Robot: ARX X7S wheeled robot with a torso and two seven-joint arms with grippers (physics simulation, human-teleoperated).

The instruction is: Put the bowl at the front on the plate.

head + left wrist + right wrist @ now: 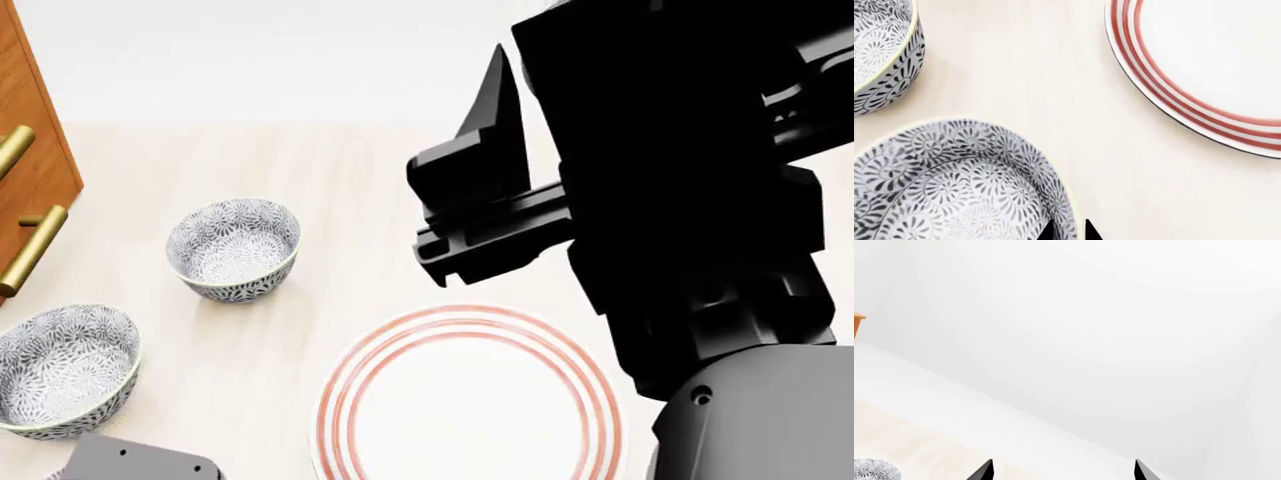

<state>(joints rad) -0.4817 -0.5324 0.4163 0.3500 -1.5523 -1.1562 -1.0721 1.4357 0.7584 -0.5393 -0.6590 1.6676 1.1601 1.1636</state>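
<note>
Two small grey-and-white floral bowls show whole in the head view; the front bowl [64,370], a third, nearly all hidden there, sits on the pale table [360,180] at the ringed white plate's [467,400] nine o'clock. Left tool [1067,231] straddles its rim, tips narrowly parted; right tool [1063,471] is spread, idle. A thin-rim pinch could slip or tip it.

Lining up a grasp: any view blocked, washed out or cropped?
Head view: the right arm blacks out the right side; two rear bowls clear, plate cropped at the bottom, front bowl nearly all hidden. Left wrist view: sharp, but the nearest bowl is cropped. Right wrist view: mostly blank white.
</note>
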